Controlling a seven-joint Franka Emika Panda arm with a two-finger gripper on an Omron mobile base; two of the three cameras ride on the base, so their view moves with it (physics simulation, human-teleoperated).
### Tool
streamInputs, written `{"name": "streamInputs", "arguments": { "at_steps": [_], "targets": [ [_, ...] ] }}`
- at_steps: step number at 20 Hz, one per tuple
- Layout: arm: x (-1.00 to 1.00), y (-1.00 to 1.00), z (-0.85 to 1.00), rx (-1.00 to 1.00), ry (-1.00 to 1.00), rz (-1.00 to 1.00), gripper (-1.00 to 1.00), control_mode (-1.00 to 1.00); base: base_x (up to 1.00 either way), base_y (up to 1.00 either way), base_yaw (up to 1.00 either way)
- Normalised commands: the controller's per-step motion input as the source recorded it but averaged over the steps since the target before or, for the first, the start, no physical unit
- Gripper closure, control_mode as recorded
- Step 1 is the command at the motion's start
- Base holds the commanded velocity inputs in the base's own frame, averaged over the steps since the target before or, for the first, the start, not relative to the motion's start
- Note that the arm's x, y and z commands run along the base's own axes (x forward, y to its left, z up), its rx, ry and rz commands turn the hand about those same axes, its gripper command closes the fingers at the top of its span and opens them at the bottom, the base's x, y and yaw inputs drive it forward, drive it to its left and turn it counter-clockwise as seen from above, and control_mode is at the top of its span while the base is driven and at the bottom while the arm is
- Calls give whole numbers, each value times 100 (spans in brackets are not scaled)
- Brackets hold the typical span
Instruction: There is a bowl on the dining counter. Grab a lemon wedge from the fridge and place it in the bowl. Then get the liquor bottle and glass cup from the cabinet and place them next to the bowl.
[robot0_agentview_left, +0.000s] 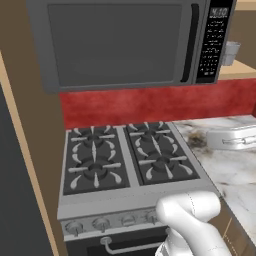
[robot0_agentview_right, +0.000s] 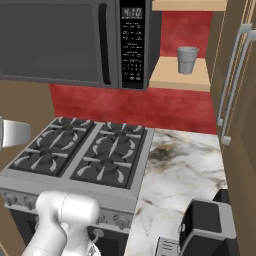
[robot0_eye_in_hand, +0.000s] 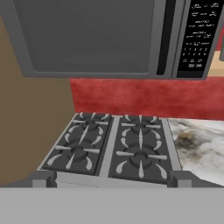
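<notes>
Grey glass cup (robot0_agentview_right: 187, 59) — one — on cabinet (robot0_agentview_right: 181, 75) shelf, four stove burners (robot0_agentview_right: 80, 150), gripper (robot0_eye_in_hand: 109, 180) spread wide

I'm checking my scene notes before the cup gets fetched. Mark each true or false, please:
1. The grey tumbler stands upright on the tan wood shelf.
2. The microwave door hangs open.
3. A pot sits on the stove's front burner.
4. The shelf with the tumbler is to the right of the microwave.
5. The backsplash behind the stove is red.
1. True: the translucent grey glass tumbler stands upright on the light tan wood cabinet shelf.
2. False: the dark grey microwave has its door shut.
3. False: the grey four-burner stove has bare grates.
4. True.
5. True: the red backsplash wall runs behind it.
</notes>
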Motion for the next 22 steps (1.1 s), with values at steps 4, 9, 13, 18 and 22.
{"name": "streamInputs", "arguments": {
  "at_steps": [4,9,13,18,22],
  "targets": [
    [0,0,0,0,0,0,-100,100,0,-88,3],
    [0,0,0,0,0,0,-100,100,12,-75,0],
    [0,0,0,0,0,0,-100,100,39,-67,0],
    [0,0,0,0,0,0,-100,100,44,-58,-16],
    [0,0,0,0,0,0,-100,100,41,-49,-24]
  ]
}}
